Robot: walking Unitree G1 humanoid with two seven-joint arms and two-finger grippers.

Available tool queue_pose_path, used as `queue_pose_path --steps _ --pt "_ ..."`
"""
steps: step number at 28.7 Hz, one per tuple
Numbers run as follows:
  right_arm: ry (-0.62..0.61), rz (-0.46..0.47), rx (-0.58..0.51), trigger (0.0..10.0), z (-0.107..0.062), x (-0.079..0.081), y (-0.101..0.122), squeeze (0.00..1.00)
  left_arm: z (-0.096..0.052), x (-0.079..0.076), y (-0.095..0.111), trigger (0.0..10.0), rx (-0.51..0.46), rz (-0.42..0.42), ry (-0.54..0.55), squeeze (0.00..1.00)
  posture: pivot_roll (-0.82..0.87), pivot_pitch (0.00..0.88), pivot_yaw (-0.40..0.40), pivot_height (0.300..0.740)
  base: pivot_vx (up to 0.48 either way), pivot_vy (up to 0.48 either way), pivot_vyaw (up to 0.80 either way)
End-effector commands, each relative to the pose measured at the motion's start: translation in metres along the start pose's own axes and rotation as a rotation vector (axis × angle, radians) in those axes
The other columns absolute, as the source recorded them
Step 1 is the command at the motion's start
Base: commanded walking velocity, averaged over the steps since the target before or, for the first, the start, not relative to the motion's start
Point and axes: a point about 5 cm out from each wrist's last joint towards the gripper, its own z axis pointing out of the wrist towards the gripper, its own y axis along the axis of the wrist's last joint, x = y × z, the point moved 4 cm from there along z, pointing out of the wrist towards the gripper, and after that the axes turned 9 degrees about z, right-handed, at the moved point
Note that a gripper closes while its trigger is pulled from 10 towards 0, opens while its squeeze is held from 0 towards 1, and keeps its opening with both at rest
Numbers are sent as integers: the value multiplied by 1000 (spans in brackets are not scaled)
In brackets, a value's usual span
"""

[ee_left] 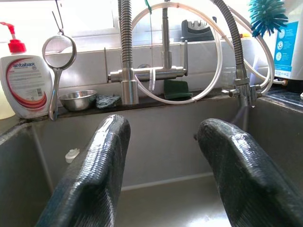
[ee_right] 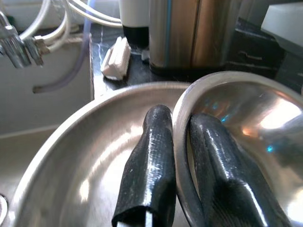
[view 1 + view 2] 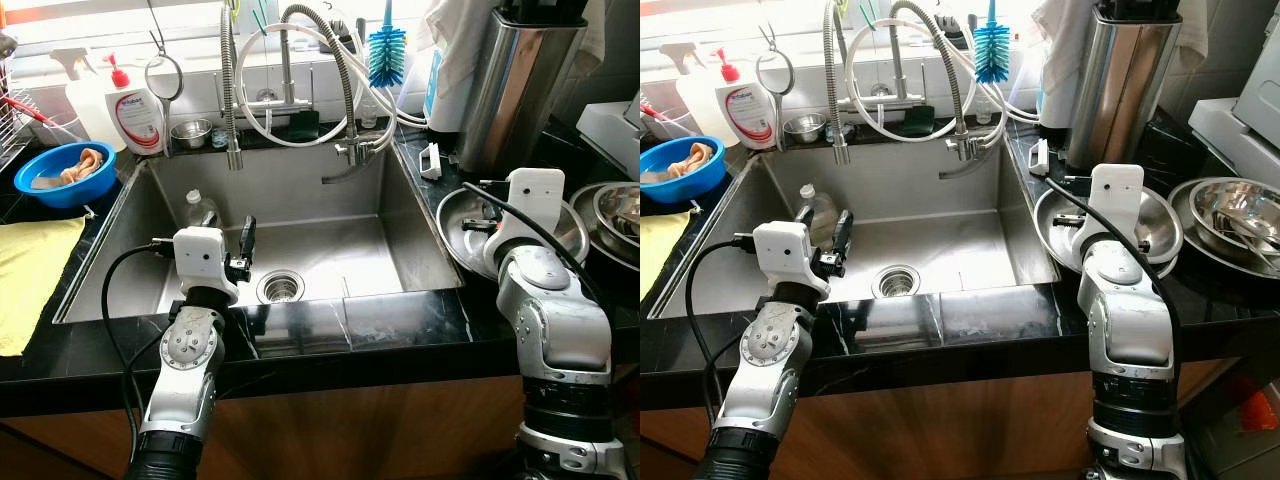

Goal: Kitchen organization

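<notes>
Steel bowl (image 2: 246, 123) rim pinched between right gripper (image 2: 182, 156) fingers

Soap bottle (image 1: 24, 82): white pump bottle with red cap, standing on the ledge behind the sink; white label with a red swoosh reads "antabax".
Small print under the brand: too small to read.
Same bottle seen from the head: label visible, wording blurred.
Blue-and-white pack (image 1: 287, 52): stands at the far end of the ledge beside the blue brush; carries round icons and lines of print, none legible.
Other readable text: none.
</notes>
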Motion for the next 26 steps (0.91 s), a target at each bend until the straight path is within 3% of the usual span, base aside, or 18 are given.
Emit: queue_pose_path --steps 1,17,18,26 --pt "25 15 -17 0 -3 6 11 0 2 3 -4 10000 20 -12 4 0 -153 0 51 740 0 0 0" --pt "25 -26 -70 314 -5 3 34 0 2 -1 -5 10000 25 -29 -6 0 -157 0 47 740 0 0 0" --pt "22 -42 -95 10000 -6 4 41 0 2 -1 -5 10000 24 -29 -4 0 -158 0 46 740 0 0 0" --pt "35 -70 -152 10000 -12 13 59 0 2 0 -5 10000 25 -28 2 0 -159 0 46 740 0 0 0"
